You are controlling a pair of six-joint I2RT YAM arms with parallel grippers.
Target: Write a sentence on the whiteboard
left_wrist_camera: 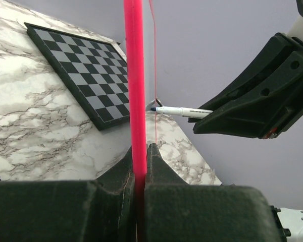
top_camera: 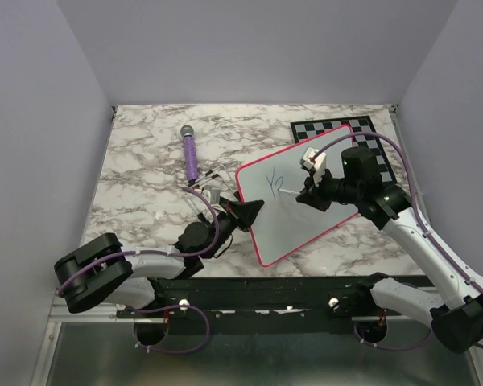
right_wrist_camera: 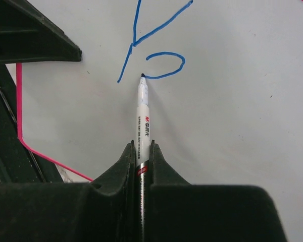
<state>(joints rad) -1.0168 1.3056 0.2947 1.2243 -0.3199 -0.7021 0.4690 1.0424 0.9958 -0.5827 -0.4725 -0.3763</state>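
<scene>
The whiteboard (top_camera: pixel 306 213) with its pink-red rim (left_wrist_camera: pixel 134 85) is propped at a tilt over the marble table. My left gripper (top_camera: pixel 245 211) (left_wrist_camera: pixel 140 151) is shut on its left edge. On the white face (right_wrist_camera: pixel 232 101) the sentence (right_wrist_camera: pixel 156 50) consists of a blue "Y" and a partly closed "o" (top_camera: pixel 275 183). My right gripper (top_camera: pixel 304 195) (right_wrist_camera: pixel 143 148) is shut on a white marker (right_wrist_camera: pixel 143 111) (left_wrist_camera: pixel 182 111). The marker's tip touches the board at the lower left of the "o".
A grey-and-black chessboard (top_camera: pixel 362 141) (left_wrist_camera: pixel 86 65) lies flat behind the whiteboard at the back right. A purple microphone-like stick (top_camera: pixel 191 153) lies on the marble table (top_camera: pixel 145 177) left of the board. Cables run near the left gripper.
</scene>
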